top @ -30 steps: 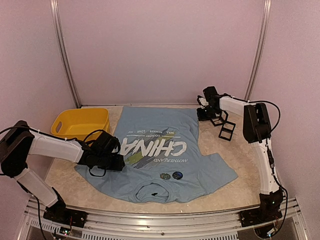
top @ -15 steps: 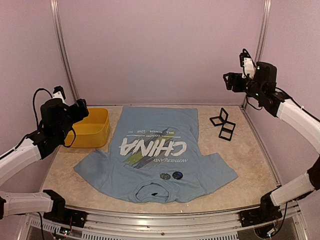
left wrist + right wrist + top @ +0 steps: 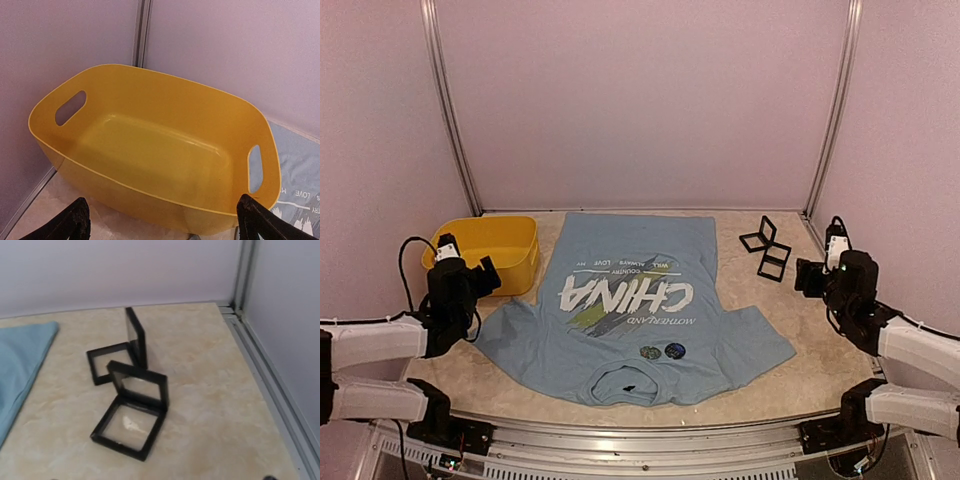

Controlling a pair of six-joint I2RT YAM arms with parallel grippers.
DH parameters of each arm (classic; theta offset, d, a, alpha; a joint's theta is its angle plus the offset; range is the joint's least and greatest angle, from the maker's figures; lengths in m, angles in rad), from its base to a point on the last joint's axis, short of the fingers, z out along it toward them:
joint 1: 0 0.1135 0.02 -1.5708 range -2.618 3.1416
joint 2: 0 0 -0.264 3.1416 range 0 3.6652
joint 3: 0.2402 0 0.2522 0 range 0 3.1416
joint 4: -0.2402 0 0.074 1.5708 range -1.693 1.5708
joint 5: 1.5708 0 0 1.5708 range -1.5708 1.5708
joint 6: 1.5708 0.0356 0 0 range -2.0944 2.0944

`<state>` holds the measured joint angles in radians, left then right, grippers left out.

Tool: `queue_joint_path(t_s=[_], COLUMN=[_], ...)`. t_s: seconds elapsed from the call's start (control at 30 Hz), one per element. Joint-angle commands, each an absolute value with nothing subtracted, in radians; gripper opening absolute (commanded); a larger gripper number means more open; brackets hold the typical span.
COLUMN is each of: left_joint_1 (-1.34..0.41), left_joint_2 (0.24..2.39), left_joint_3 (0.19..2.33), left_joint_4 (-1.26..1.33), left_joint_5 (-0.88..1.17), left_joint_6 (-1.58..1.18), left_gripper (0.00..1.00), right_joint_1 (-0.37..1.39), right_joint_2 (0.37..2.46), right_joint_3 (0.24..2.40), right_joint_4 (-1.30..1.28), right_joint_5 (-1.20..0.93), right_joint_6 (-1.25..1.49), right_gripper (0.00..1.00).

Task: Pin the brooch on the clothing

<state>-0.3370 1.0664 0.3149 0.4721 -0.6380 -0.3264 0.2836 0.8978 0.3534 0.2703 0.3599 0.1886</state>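
- Your left claw [image 3: 163,220]: fingers spread wide, nothing held, facing the yellow tub [image 3: 150,115] at the bench's [image 3: 810,370] left rear.
- T-shirt [image 3: 620,320]: flat mid-bench, just beside the tub, collar toward the near edge.
- Two round brooches [image 3: 674,350]: side by side on the shirt near the collar; pinned or loose, cannot tell.
- Two open black cases [image 3: 119,446]: right rear, close together.
- Your right claw [image 3: 808,277]: faces the cases; it is open.
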Motion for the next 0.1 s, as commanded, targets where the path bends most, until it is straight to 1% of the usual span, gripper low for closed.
queue_joint_path(t_s=[0.0,0.07], left_joint_1=[-0.332,-0.331], left_joint_2=[1.079,1.076], left_joint_3=[0.307,0.307], left_joint_4=[0.67,0.684], left_joint_5=[-0.674,-0.683], left_joint_6=[-0.287,-0.267], left_gripper=[0.98,0.98], right_joint_1=[0.276,0.275], right_joint_2=[0.894,0.913], right_joint_3=[0.346,0.344], right_joint_4=[0.389,0.417], right_joint_5=[0.427,0.46], right_joint_6=[0.215,0.208], right_gripper=[0.84,0.86])
